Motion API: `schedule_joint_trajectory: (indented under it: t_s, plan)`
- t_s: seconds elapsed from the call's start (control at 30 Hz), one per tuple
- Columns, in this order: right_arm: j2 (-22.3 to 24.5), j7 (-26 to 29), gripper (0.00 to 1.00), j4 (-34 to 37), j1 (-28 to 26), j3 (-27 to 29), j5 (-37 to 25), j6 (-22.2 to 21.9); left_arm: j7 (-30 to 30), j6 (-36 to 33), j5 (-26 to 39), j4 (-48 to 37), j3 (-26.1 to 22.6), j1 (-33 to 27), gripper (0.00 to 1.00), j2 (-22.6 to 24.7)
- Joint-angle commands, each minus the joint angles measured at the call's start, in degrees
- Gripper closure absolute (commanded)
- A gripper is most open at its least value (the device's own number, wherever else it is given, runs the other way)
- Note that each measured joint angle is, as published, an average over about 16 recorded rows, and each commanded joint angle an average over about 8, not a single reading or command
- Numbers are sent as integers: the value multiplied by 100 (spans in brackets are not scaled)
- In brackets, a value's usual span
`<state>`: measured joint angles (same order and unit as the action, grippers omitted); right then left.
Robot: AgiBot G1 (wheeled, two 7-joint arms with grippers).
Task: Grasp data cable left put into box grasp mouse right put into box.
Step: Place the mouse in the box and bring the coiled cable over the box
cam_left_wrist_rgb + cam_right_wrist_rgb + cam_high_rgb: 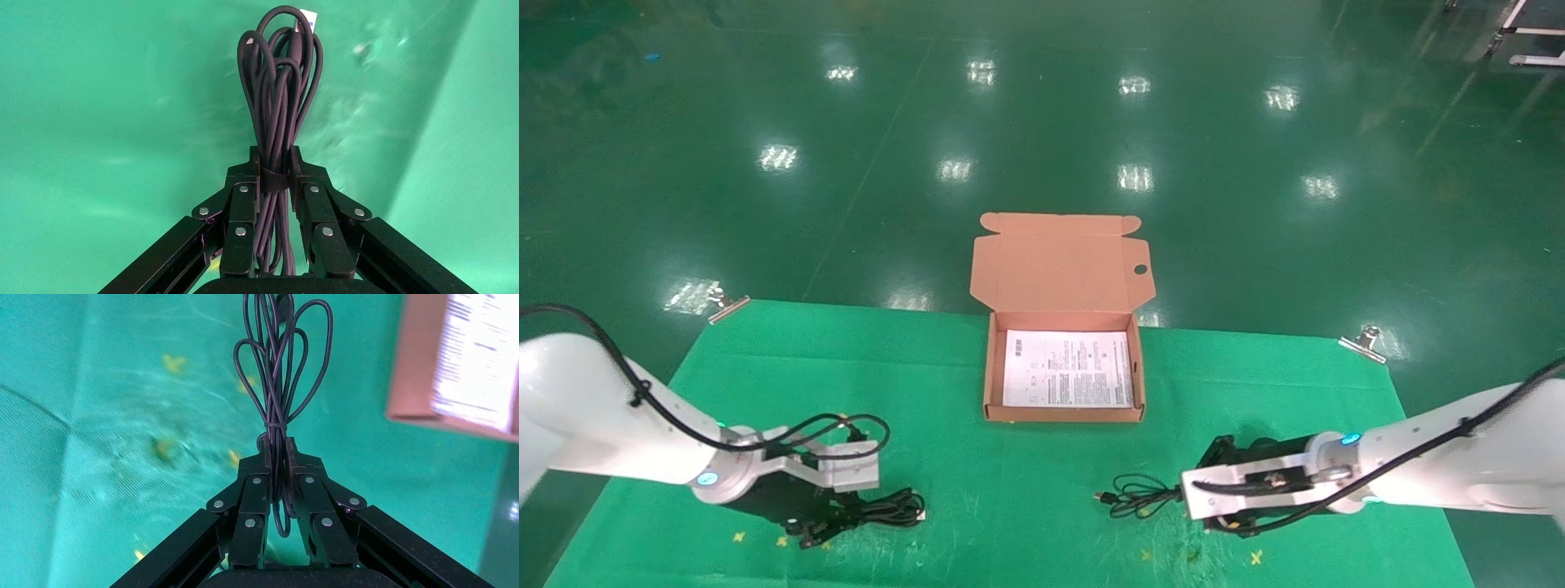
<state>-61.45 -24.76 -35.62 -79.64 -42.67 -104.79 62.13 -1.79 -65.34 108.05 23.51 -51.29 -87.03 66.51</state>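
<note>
The data cable (278, 79), a strapped bundle of black loops, sits between the fingers of my left gripper (273, 160), which is shut on it at the strap. In the head view this gripper (842, 516) and the data cable (888, 508) are low over the cloth at front left. My right gripper (276, 447) is shut on the mouse's thin coiled cord (281, 367); in the head view the right gripper (1185, 498) and the cord (1136, 494) are at front right. The mouse body is hidden. The open box (1062, 412) stands at mid-table with a white sheet (1068, 367) inside.
The box lid (1062, 261) stands open towards the far side, past the table's back edge. The green cloth (1026, 506) covers the table, held by clips (727, 306) (1365, 343) at the back corners. Small yellow marks (1254, 557) dot the front.
</note>
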Motion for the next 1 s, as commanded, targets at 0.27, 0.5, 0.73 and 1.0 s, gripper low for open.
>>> schedule_joint_trajectory:
  t_s: [0.27, 0.5, 0.73, 1.0]
  plan:
    - [497, 322, 100, -488, -250, 297, 248, 9, 99, -247, -30, 590, 47, -232, 100, -398]
    - [808, 687, 100, -1127, -649, 630, 366, -348, -250, -305, -9, 1984, 193, -511, 100, -944]
    - [548, 717, 100, -1496, -1139, 824, 443, -712, -927, 22, 225, 3292, 345, -683, 100, -1175]
    - [-202, 291, 100, -1080, -1741, 961, 685, -1037, -1332, 521, 556, 3786, 463, -912, 100, -986]
